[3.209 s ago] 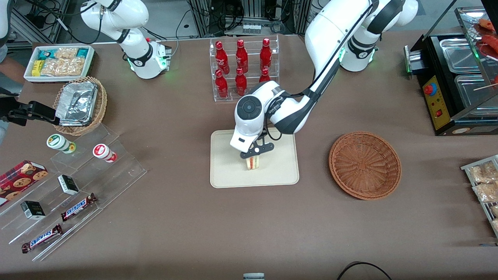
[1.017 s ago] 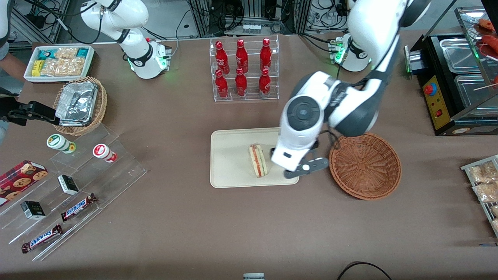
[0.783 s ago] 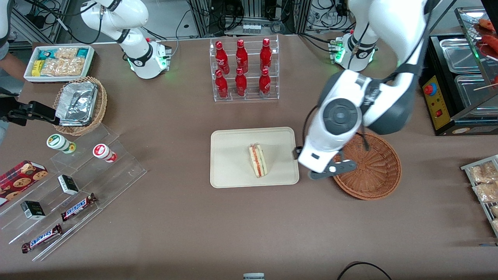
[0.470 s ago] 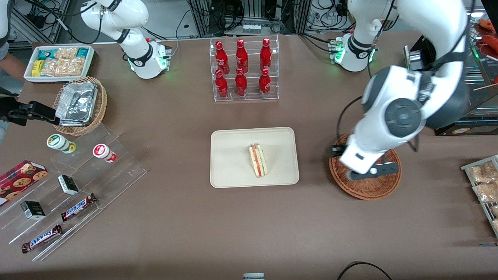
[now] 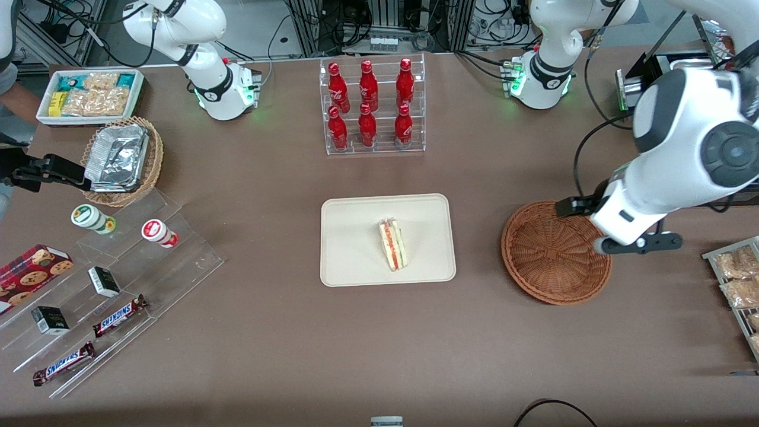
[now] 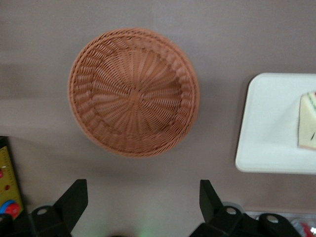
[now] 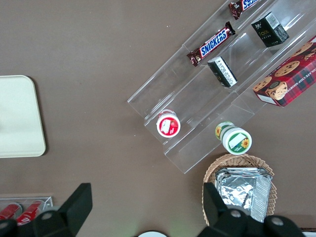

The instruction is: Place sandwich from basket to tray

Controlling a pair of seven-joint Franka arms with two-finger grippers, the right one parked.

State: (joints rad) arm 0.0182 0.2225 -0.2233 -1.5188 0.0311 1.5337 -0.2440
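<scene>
The sandwich (image 5: 393,244), a pale wedge with red and green filling, lies on the cream tray (image 5: 356,264) at mid-table, nothing touching it. The reddish-brown wicker basket (image 5: 555,252) beside the tray is empty. My left gripper (image 5: 638,243) hangs raised over the basket's rim toward the working arm's end of the table. In the left wrist view the gripper (image 6: 141,200) is open with bare tabletop between its fingers, and the basket (image 6: 133,91), the tray's corner (image 6: 266,128) and part of the sandwich (image 6: 308,121) show below it.
A clear rack of red bottles (image 5: 370,107) stands farther from the front camera than the tray. A black food warmer (image 5: 688,124) and a shelf of snack bags (image 5: 738,279) flank the gripper. Acrylic steps with candy bars (image 5: 118,267) lie toward the parked arm's end.
The gripper let go of the sandwich on the tray, lifted, and swung across the basket toward the working arm's end. The sandwich stays lying on the tray.
</scene>
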